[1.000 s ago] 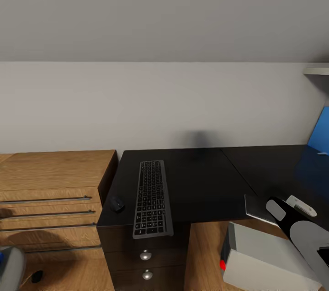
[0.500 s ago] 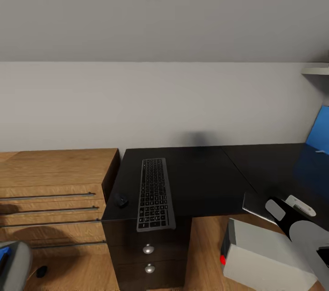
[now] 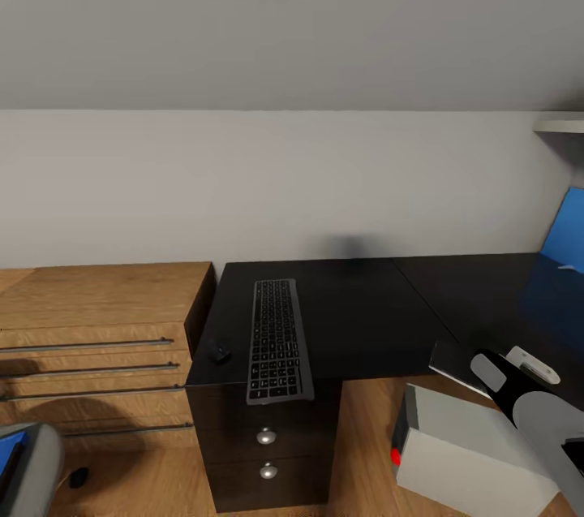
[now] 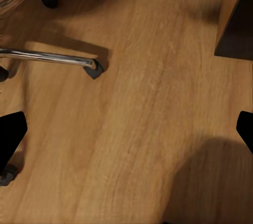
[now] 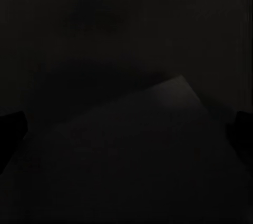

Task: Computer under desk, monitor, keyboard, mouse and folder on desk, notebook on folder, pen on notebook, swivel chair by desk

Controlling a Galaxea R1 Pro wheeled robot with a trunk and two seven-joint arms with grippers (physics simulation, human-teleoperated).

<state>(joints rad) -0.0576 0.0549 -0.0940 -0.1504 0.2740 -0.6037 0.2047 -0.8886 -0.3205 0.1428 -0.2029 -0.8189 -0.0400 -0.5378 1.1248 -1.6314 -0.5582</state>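
The keyboard [image 3: 279, 339] lies on the black bench [image 3: 357, 314] with its long axis running away from the robot, near end reaching the front edge above the drawer unit; the mouse [image 3: 218, 352] sits just beside it on its left, close to the bench's left edge. The computer [image 3: 470, 452] stands on the wood floor at lower right, below the bench's inner corner. A thin dark notebook [image 3: 454, 361] lies at that corner's edge, right in front of the right arm. In the right wrist view the right claw [image 5: 126, 129] hangs over this dark sheet, its corner pointing away, tips spread wide and holding nothing. The left claw [image 4: 126, 132] is likewise spread and empty over bare floor, with the swivel chair [image 4: 50, 58] chrome leg and castors beside it. A sliver of blue folder [image 3: 10, 456] shows at the chair in the head view's lower left. Judging by this, the notebook is nearest the right arm, the folder nearest the left.
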